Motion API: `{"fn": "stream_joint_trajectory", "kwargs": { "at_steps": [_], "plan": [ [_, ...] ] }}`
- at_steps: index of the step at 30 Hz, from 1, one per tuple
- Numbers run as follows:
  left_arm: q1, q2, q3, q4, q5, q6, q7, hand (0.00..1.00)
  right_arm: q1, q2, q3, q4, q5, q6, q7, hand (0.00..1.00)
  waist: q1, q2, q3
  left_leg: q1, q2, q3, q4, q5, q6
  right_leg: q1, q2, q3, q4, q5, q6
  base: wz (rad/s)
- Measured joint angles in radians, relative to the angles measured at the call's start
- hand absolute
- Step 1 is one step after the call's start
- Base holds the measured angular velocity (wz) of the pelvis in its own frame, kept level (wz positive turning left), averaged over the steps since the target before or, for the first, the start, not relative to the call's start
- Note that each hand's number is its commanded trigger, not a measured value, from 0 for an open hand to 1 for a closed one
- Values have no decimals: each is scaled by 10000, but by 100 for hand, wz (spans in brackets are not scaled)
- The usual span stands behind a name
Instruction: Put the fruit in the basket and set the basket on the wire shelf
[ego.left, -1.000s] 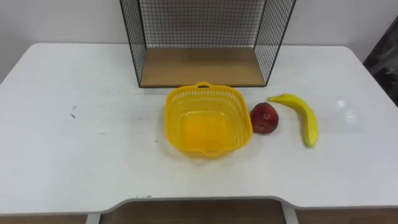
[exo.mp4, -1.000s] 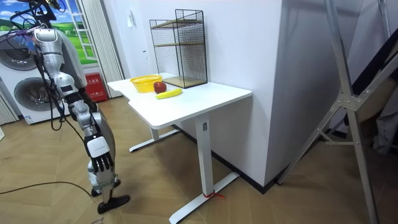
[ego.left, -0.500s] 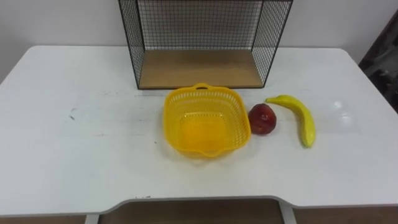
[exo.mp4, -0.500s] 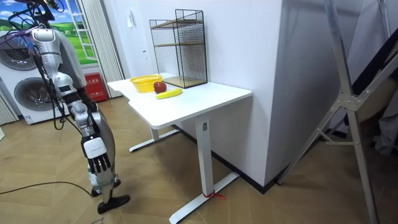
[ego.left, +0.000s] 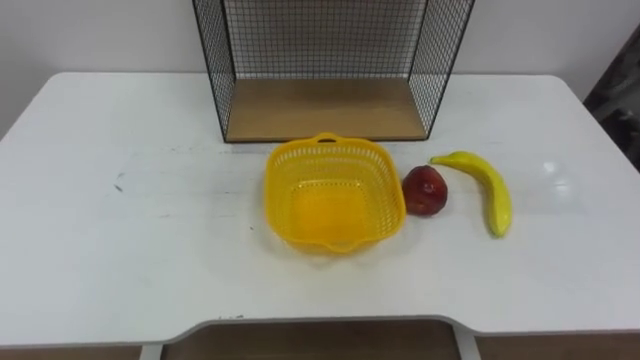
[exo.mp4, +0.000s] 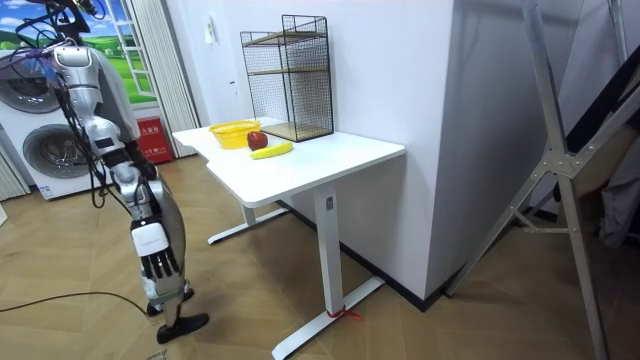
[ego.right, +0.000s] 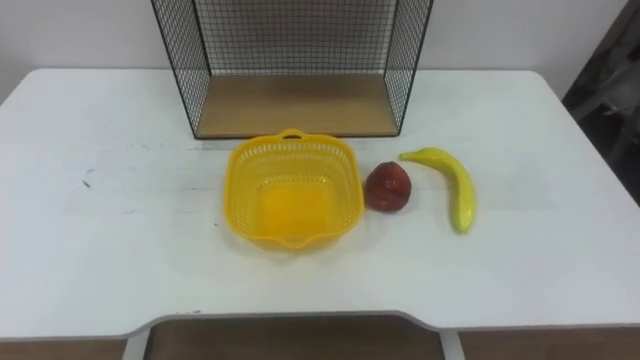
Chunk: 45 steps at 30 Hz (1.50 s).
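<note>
An empty yellow plastic basket (ego.left: 325, 210) stands on the white table (ego.left: 120, 250), just in front of the black wire shelf (ego.left: 320, 108) with its wooden floor. A red apple (ego.left: 424, 190) lies against the basket's right side. To the right of the apple lies a yellow banana (ego.left: 485, 188). In the room view I stand at the table's end on the room view's left, a step back from it. My right hand (exo.mp4: 150, 262) hangs low at my side with straight fingers, holding nothing.
The shelf stands at the table's far edge against a white wall. There is bare tabletop to the left of the basket and in front of it. A washing machine (exo.mp4: 45, 155) stands behind me in the room view.
The eye view has hardly changed. My hanging hand has turned a little in place. Basket and fruit have not moved.
</note>
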Motion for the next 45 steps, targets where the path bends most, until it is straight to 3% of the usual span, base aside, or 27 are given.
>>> {"fn": "stream_joint_trajectory", "kwargs": {
  "at_steps": [3,5,6,11,14,19,24,27,31,35,42,45],
  "plan": [
    [83,-17,371,-91,26,-66,17,0,144,13,-678,-73,2222,-112,-303,0,-51,-34,9,74,3,35,-11,0,0,98,10,28,-1,-1,1,0],
    [143,-38,618,-104,-36,-124,120,0,189,46,-1305,-83,4834,-230,-518,0,-208,-39,14,120,2,27,-14,-1,-1,168,9,6,-80,-5,8,2],
    [144,-41,674,-107,-42,-157,141,0,177,52,-1464,-93,5396,-262,-529,0,-279,-32,11,107,3,19,-17,-1,-1,179,12,-10,-125,-4,8,5],
    [597,-43,1837,-117,-256,-480,330,0,151,17,-3888,-254,10014,-508,-940,0,-758,-95,-2,214,6,107,-98,-1,-1,245,32,43,-171,-3,13,-3],
    [765,-38,2509,-408,-244,-583,409,0,141,-35,-5402,-638,11452,-740,-1495,0,-970,-166,-38,107,1,163,-97,0,-1,112,23,67,-153,2,19,-3],
    [826,26,3273,-708,-233,-842,722,0,163,-86,-6932,-2036,12098,-1383,-2664,0,-1157,-262,-81,130,-4,281,-103,0,-1,115,81,156,-131,6,26,-8],
    [818,38,3300,-868,-227,-1127,894,0,-92,-170,-7784,-3918,11722,-1794,-4296,0,-1375,-393,-75,-67,4,417,-90,0,-1,-143,85,177,129,8,32,-5],
    [842,49,3352,-946,-229,-1150,903,0,-151,-181,-7942,-6187,10267,-1935,-5756,0,-1369,-406,-79,-171,1,461,-48,0,-1,-287,115,392,193,19,42,-12],
    [803,177,2937,-949,-237,-1268,1100,0,-651,-925,-7623,-8060,7414,-2357,-7345,0,-1343,-458,-33,-202,8,545,-38,0,1,-448,126,447,193,21,51,0],
    [805,242,2477,-920,-252,-1553,1101,0,-778,-1335,-7217,-9910,5533,-2697,-8497,0,-1247,-513,-12,-383,20,482,-128,34,50,-666,142,382,230,41,43,4],
    [654,294,1672,-721,-218,-1554,1044,0,-811,-1343,-6115,-12108,1876,-2822,-8827,0,-865,-529,21,-627,22,412,-99,37,51,-861,129,275,326,62,15,-2],
    [656,388,1275,-708,-222,-1548,871,0,-795,-1347,-5057,-13310,719,-2823,-8413,0,-732,-509,9,-578,52,390,-107,40,46,-841,142,203,316,77,-8,4]
  ]
}}
